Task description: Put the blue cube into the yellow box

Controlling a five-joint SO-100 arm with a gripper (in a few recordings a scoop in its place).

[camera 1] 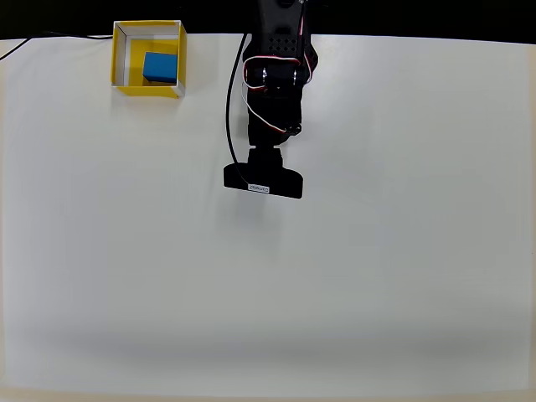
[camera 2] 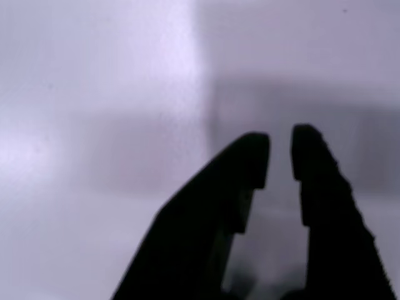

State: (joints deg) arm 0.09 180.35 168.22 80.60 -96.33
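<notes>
You are looking at a lab or robotics test bench rather than a home. A plain white tabletop (camera 1: 352,276) runs almost edge to edge with a dark strip behind it. A black robot arm (camera 1: 275,75) with exposed red and white wiring and a black cable (camera 1: 229,117) is mounted at the far edge.

Blue cube (camera 1: 160,67) in yellow box (camera 1: 121,57)

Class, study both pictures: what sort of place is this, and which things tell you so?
Probably a robot test bench rather than a home or shop: a plain white table, a black arm with exposed wiring, and a yellow box holding a blue cube.
</notes>
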